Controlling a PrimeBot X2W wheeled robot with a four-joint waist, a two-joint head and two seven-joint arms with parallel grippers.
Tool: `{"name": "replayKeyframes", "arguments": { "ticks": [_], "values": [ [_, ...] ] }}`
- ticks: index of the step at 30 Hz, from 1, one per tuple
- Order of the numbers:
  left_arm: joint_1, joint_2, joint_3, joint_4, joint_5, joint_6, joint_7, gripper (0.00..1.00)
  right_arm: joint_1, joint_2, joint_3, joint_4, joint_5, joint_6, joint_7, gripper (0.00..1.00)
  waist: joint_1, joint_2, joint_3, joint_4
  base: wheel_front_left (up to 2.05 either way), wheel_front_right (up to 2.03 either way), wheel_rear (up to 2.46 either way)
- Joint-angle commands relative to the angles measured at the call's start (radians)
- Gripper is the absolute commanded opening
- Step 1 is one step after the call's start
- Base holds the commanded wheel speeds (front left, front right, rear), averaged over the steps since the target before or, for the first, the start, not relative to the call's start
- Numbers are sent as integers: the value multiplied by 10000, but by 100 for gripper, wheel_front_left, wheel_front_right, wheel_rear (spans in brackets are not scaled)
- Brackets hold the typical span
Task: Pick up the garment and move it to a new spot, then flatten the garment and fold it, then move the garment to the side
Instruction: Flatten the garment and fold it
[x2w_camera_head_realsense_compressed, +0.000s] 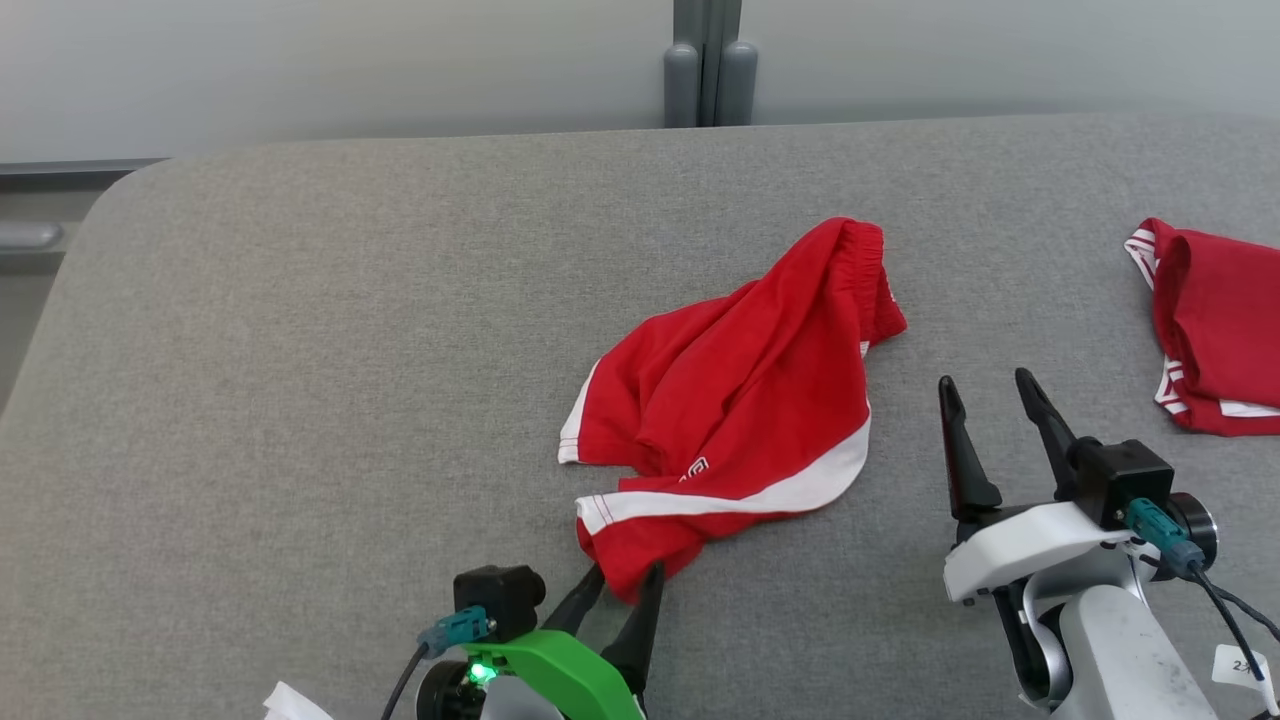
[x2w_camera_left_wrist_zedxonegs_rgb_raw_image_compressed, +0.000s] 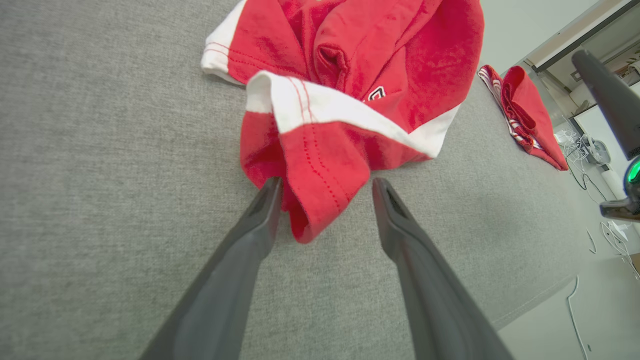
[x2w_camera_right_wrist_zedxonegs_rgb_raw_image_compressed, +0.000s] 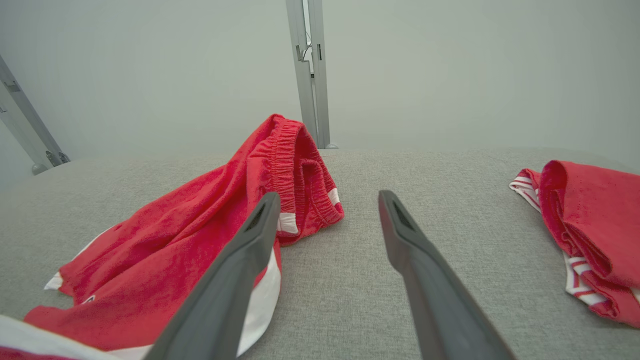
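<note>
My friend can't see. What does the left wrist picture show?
Red shorts with white trim lie crumpled on a grey surface, one hem corner between the left gripper's open dark fingers. Another red garment lies beyond.

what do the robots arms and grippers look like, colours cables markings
The left gripper has two long dark tapering fingers, a green bracket with a lit green light, a black camera block and a teal plug on a dark cable. The right gripper matches, but with a white bracket, a pale grey forearm and a small white tag.
</note>
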Motion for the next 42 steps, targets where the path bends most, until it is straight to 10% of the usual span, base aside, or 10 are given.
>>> {"name": "replayKeyframes", "arguments": {
  "ticks": [1,2,16,28,32,34,42],
  "values": [
    [-226,45,-84,140,-6,-78,-40,11,123,-19,-118,-79,-33,-18,-24,100,0,-1,56,-123,0,0,0],
    [-339,50,-105,246,59,-109,-120,0,170,-15,-216,-114,-31,-18,-24,100,0,-1,62,-153,0,0,0],
    [-2525,1696,1410,1197,722,505,-1498,0,444,0,-513,-204,103,-18,-24,100,0,-1,152,-290,0,0,0],
    [-2663,1368,1823,3367,399,227,-2049,0,64,-5,202,258,254,-18,-12,100,0,-1,444,-266,0,0,0],
    [-2321,1143,1927,3748,290,15,-2215,31,71,-6,161,366,257,-18,-14,100,0,-1,382,-124,0,0,0],
    [-2113,1024,1956,3870,268,-78,-2229,100,114,-6,130,402,249,-18,-17,100,0,-1,330,-49,0,0,0],
    [-1335,664,2594,3157,537,-72,-2288,100,285,-3,269,572,261,-18,-22,100,0,-1,154,291,0,0,0]
  ]
}}
